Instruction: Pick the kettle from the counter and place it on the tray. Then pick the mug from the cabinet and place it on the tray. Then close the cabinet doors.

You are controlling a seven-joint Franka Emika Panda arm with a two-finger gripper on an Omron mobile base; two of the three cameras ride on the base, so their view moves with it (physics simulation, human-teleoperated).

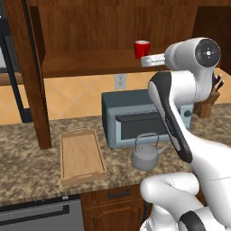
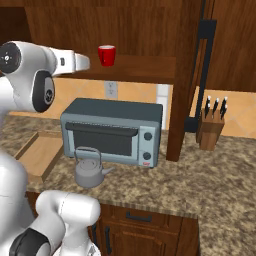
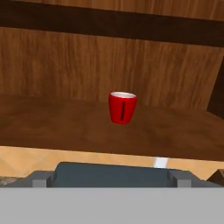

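A: How do the jaws (image 3: 112, 178) stand?

B: Spread wide with nothing between them. In the hand view one dark fingertip (image 3: 40, 179) sits at lower left and the other at lower right, and the gap between them is bare.

A: What lies straight past them?

B: The red mug (image 3: 122, 107), at the centre of the hand view, upright on the cabinet shelf (image 3: 65, 127) and apart from the jaws. Its white inside shows at the rim, and a dark vertical stripe runs down its front.

A: And the kettle?

B: The grey kettle (image 1: 145, 154) stands upright on the speckled tabletop (image 1: 27, 167), lower centre of the left base view, just in front of the grey toaster oven (image 1: 131, 118). Its wire handle arches up over the lid.

A: The tray?

B: The light wooden tray (image 1: 81, 156) lies flat on the tabletop at centre left of that view, left of the kettle and apart from it, with nothing in it.

A: The cabinet?

B: The dark brown cabinet (image 1: 113, 27) fills the top of the frame. A cabinet door (image 2: 187, 75) stands swung out in the right base view, right of centre, its black bar handle (image 2: 202, 75) facing right. A wooden knife block (image 2: 211, 129) sits on the tabletop beyond it, at centre right.
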